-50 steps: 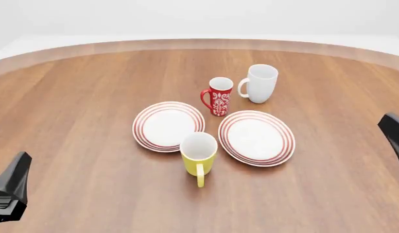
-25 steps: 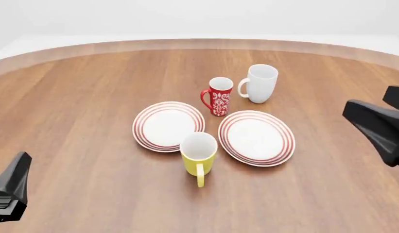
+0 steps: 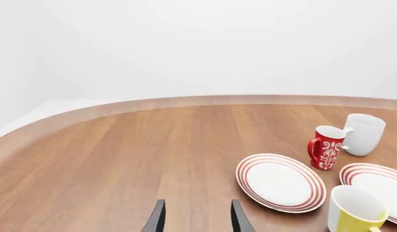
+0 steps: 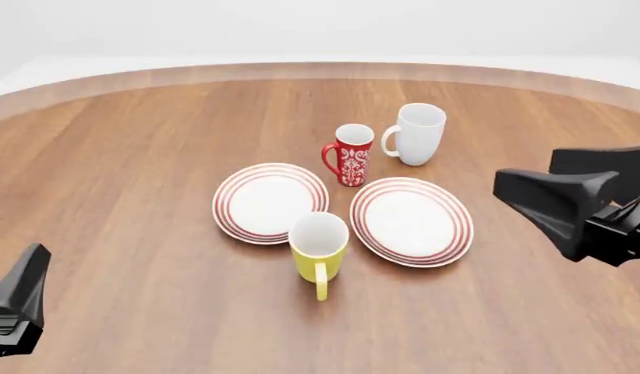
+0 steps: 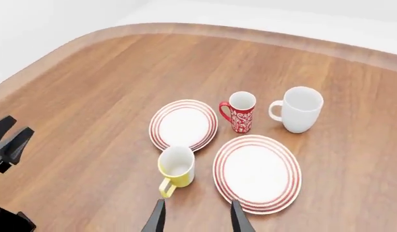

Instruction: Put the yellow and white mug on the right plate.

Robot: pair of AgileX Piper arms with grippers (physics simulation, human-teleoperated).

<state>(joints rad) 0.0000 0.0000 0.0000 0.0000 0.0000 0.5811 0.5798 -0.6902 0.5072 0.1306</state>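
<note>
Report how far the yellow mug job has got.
Nothing is finished. The yellow and white mug stands on the table between the two plates, and the right plate is bare. The right end effector is open, above the scene, holding nothing. Left: grasp, lift, place.

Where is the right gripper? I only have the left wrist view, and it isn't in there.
Observer: The right gripper is out past the right side of the right plate, touching nothing.
Operator: Is it open?
Observer: Yes. Its own wrist view shows the two fingers apart with nothing between them.
Operator: My view cuts off the yellow mug. Which way is its handle?
Observer: The yellow mug stands upright on the table just in front of the gap between the two plates, and its handle points back toward the arms' side.
</note>
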